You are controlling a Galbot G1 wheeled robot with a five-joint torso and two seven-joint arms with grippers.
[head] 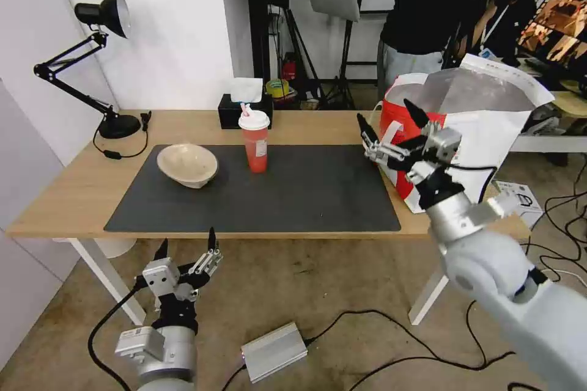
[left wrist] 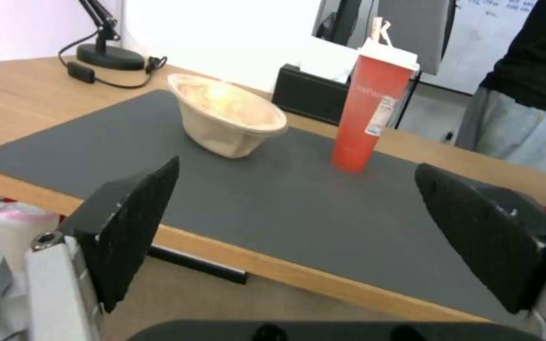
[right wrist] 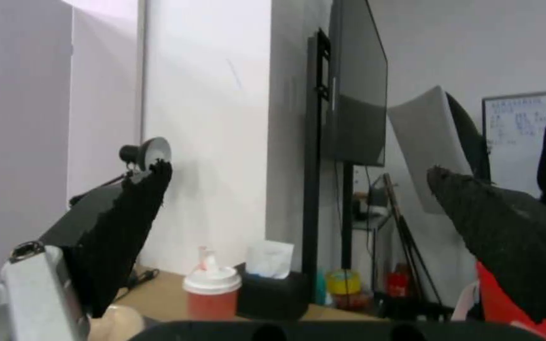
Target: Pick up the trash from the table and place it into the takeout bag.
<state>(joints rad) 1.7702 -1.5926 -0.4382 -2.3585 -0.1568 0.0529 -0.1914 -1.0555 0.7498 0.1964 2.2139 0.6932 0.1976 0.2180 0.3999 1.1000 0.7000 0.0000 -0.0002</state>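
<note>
Head view puts the right gripper [head: 391,122], fingers apart and empty, beside the takeout bag [head: 489,128]; the red cup [head: 255,142] stands upright on the mat [head: 306,195], left of the bag. The left gripper [head: 186,252], also spread, hangs below the table [head: 55,195] edge, nearer the beige bowl [head: 187,165].

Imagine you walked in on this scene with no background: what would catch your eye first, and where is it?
First, the right gripper, open, raised beside the red-and-white takeout bag at the table's right end. Next, the red drink cup standing upright on the dark grey mat, with the shallow beige bowl to its left. The left gripper hangs open below the table's near edge.
</note>
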